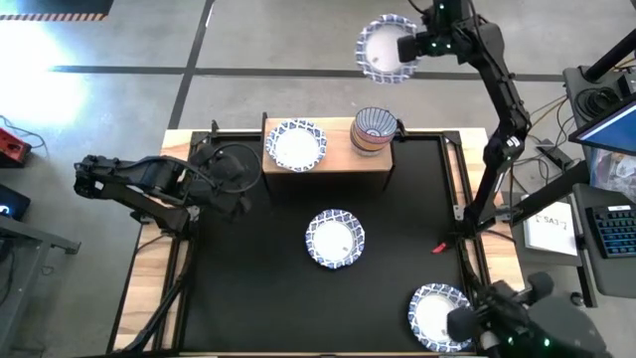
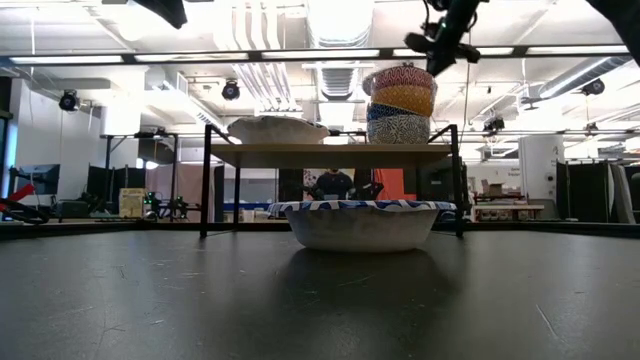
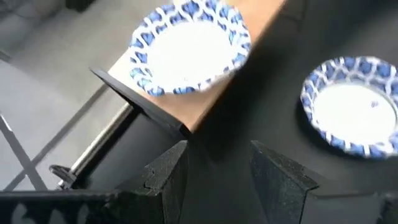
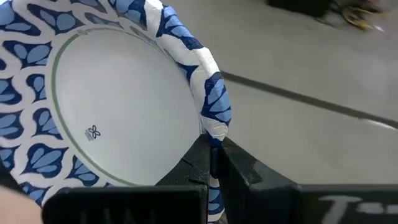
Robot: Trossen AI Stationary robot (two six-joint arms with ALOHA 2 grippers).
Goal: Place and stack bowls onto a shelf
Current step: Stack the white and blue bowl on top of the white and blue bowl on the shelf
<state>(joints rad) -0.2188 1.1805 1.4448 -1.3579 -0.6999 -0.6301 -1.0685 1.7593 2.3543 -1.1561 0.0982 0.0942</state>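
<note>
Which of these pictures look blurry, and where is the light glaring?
Left wrist view: the bowl on the shelf is smeared by blur. Low view: ceiling lights glare, the shelf reads dark against them. High view: a bright patch washes out the floor.

Shelf (image 2: 330, 155) bearing a white bowl (image 2: 278, 129) and stack of four small bowls (image 2: 400, 103), shallow patterned bowl (image 2: 362, 224) on tabletop (image 2: 320, 300)

Robotics lab, exposed ceiling ducts (image 2: 335, 40), equipment benches (image 2: 140, 205)
</note>
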